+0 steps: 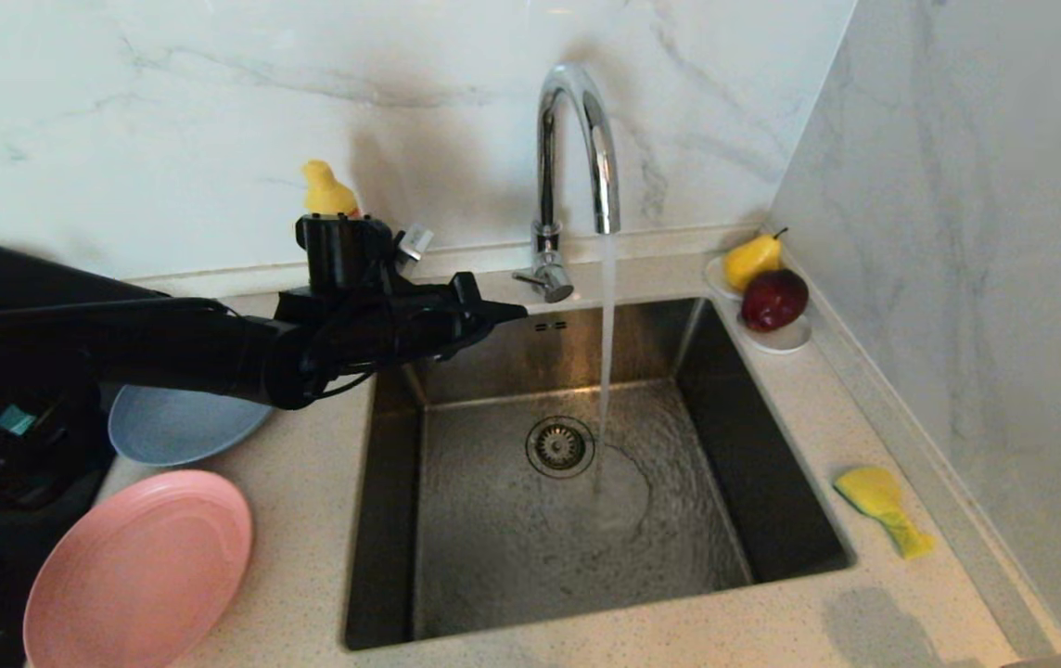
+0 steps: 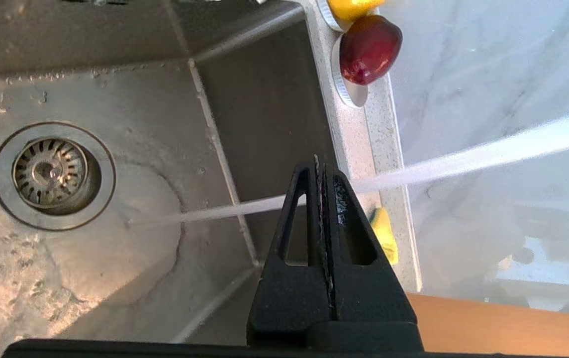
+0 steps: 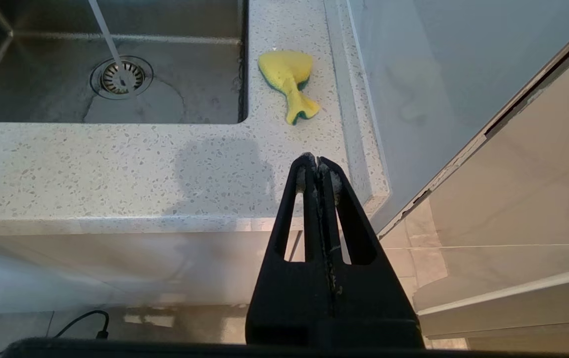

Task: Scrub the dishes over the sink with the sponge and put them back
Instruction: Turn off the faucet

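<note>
Left gripper [image 1: 517, 314] fingers pressed together, empty, over the sink's [image 1: 772, 445] back-left corner; right gripper [image 3: 317, 160] likewise closed, parked just outside the counter edge; sponge [image 3: 287, 74] lies on the counter beyond its fingertips.

The head view looks forward and down over the sink [image 1: 586, 464] and worktop [image 1: 308, 520] toward the marble wall. The left wrist view hangs close above the basin, while the right wrist view sits off the worktop's front edge. All three share the drain [image 1: 559, 446] and sponge [image 1: 883, 506].
</note>
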`<state>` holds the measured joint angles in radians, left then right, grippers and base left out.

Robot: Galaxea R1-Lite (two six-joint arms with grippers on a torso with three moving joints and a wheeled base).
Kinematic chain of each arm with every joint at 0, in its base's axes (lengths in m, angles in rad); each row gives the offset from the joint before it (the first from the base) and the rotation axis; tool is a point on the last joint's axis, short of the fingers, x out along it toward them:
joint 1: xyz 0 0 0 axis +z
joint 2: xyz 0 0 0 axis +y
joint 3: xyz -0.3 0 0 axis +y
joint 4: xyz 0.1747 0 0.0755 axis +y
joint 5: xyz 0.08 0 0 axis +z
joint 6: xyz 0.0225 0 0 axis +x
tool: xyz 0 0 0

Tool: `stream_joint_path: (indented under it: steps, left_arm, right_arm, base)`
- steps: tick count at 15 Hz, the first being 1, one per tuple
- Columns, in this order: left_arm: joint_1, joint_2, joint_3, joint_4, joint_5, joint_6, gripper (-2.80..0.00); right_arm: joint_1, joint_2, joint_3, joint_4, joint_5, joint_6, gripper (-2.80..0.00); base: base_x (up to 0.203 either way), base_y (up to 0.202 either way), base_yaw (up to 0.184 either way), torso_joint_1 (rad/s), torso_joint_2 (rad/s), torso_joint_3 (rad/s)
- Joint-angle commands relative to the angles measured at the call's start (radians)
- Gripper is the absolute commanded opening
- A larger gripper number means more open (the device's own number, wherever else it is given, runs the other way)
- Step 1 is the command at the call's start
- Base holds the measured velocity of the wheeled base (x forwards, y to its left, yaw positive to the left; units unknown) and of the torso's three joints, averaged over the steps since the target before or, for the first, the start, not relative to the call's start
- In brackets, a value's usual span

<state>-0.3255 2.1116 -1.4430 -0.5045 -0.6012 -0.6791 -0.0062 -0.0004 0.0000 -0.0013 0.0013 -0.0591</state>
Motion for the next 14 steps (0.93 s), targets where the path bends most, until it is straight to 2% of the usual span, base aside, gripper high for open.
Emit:
stream_joint_path:
  steps: [1, 9, 11, 14]
  left_arm:
    - [0.001, 0.023, -0.03, -0.004, -0.003, -0.013, -2.8]
    - [0.011, 0.103, -0.135, -0.016, 0.006, -0.047, -2.8]
    - [0.011, 0.124, -0.197, -0.016, 0.007, -0.09, -2.8]
    - [0.014, 0.143, -0.229, -0.016, 0.015, -0.102, -2.8]
  right_arm:
    - [0.0, 0.002, 0.0, 0.0, 0.0, -0.001, -2.8]
    - [0.0, 0.002, 0.0, 0.0, 0.0, -0.001, -2.8]
    - [0.0, 0.002, 0.0, 0.0, 0.0, -0.001, -2.8]
    - [0.0, 0.002, 0.0, 0.0, 0.0, -0.001, -2.8]
  base:
    - [0.0, 0.0, 0.0, 0.0, 0.0, 0.0]
    - [0.0, 0.0, 0.0, 0.0, 0.0, 0.0]
    - [0.0, 0.0, 0.0, 0.0, 0.0, 0.0]
    - [0.0, 0.0, 0.0, 0.0, 0.0, 0.0]
